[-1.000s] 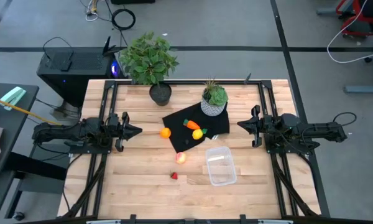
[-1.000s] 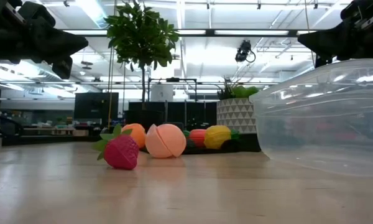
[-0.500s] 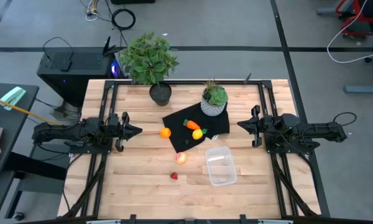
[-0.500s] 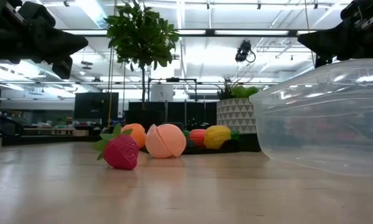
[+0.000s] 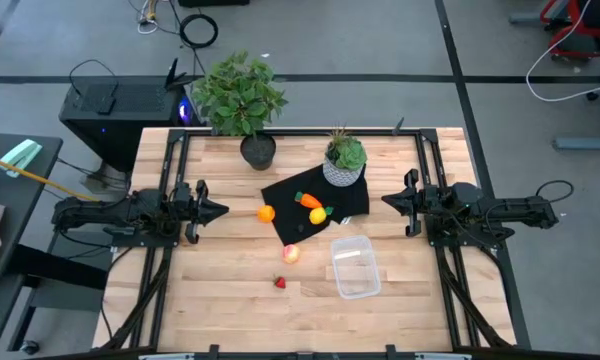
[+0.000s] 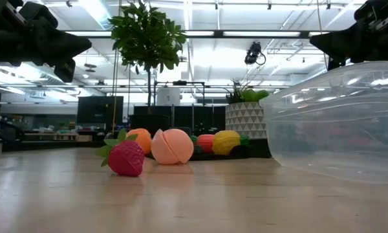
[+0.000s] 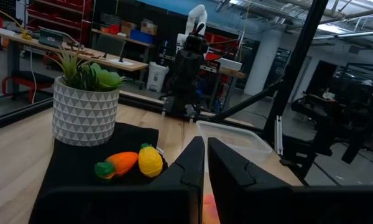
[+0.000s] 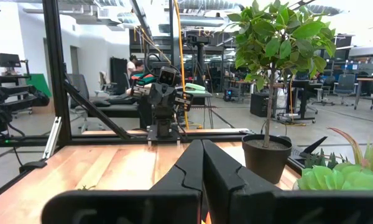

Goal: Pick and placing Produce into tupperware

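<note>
Nothing moved since earlier; clear tupperware (image 5: 355, 266) empty, rounded corners; both arms' fingers together, holding nothing.

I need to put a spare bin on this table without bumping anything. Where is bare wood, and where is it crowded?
Bare wood lies along the near edge in front of the strawberry and tupperware, and between the left gripper and the orange. It is crowded mid-table around the mat, the plants and the produce.
</note>
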Tool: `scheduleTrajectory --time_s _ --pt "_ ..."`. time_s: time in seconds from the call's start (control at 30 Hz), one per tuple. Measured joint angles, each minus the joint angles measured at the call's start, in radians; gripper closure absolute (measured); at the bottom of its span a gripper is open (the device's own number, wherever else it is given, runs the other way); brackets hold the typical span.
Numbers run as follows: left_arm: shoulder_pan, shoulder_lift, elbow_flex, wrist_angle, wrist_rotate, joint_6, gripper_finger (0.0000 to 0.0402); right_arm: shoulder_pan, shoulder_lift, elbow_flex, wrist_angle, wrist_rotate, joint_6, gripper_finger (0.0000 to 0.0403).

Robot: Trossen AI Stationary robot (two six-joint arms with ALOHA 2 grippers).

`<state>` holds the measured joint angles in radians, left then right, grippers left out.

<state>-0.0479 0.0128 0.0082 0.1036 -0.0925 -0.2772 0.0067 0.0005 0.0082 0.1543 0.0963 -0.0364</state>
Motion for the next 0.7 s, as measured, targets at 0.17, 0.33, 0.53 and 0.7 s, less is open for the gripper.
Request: scheduleTrajectory --time_s 0.17,0.33,0.53,0.7 --pt "0.0 0.0 0.0 0.002 0.0 -0.001 0.037 0.0 0.0 0.0 0.0 0.0 0.0 0.0393" --pt "0.0 0.0 0.0 0.002 0.0 -0.057 0.0369 0.0 0.0 0.0 0.0 0.0 0.0 0.0393" --pt "0.0 0.0 0.0 0.003 0.0 -0.059 0.0379 0.0 0.0 0.0 0.0 0.0 0.0 0.0393" --pt "0.0 0.0 0.0 0.004 -0.017 -0.111 0.0385 0.0 0.0 0.0 0.0 0.0 0.0 0.0393"
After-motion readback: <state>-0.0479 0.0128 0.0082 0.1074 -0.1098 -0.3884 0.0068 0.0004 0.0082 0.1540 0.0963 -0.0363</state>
